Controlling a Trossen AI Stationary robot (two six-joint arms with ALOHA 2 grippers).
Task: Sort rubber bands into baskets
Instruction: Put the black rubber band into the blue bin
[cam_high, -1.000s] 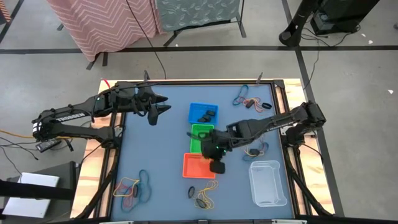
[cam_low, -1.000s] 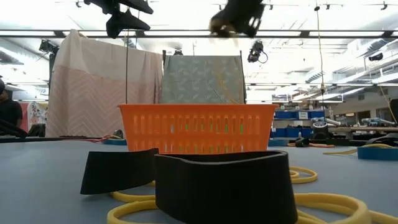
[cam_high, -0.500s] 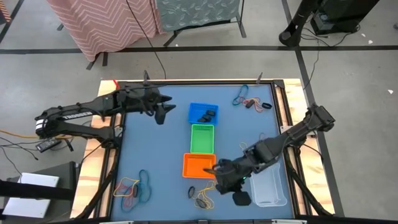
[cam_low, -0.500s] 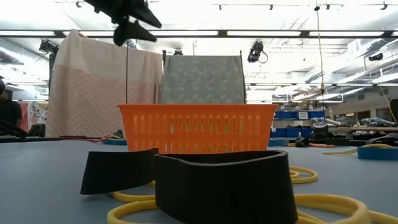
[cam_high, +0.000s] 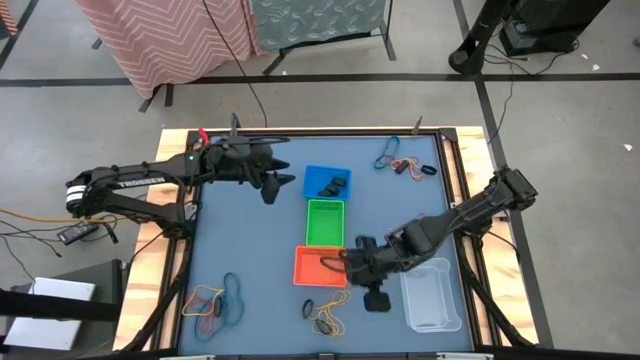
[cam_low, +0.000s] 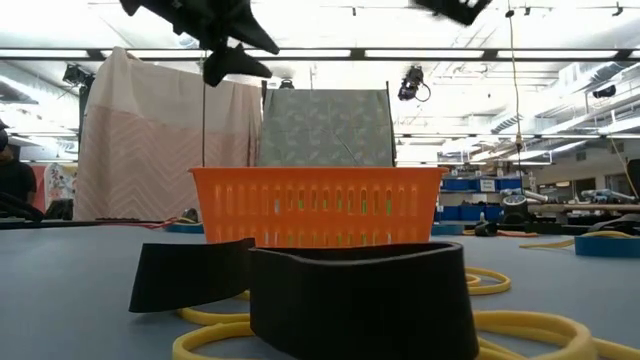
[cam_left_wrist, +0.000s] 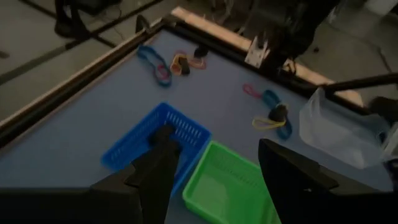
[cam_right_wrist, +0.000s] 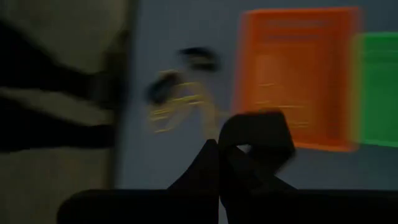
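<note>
Blue (cam_high: 326, 181), green (cam_high: 325, 222) and orange (cam_high: 312, 270) baskets stand in a row down the table's middle, with black bands lying in the blue one. A clear tub (cam_high: 432, 293) sits at the near right. Rubber bands lie in loose heaps at the far right (cam_high: 403, 163), near left (cam_high: 215, 300) and near middle (cam_high: 325, 315). My left gripper (cam_high: 280, 183) hangs open in the air just left of the blue basket (cam_left_wrist: 155, 140). My right gripper (cam_high: 349, 263) is shut at the orange basket's right edge, and a thin orange-yellow strand (cam_high: 326, 261) reaches from its tips over the basket. My right gripper has the thin orange-yellow rubber band (cam_right_wrist: 208, 124) pinched at the free ends of its shut fingers. It comes slanting down from the table's right. The band is off the table and trails over the orange basket's near right corner. Blur hides which part of the loop is held.
In the low view, black (cam_low: 360, 295) and yellow (cam_low: 500, 325) bands lie close to the camera in front of the orange basket (cam_low: 318, 205). A raised wooden frame (cam_high: 170, 240) borders the blue mat. Bare mat lies left of the baskets.
My left gripper has moved toward the blue basket and sunk a little, staying open. My right gripper has swung from over the green and orange baskets toward the near edge, then come part way back to the orange basket's right edge, staying shut.
</note>
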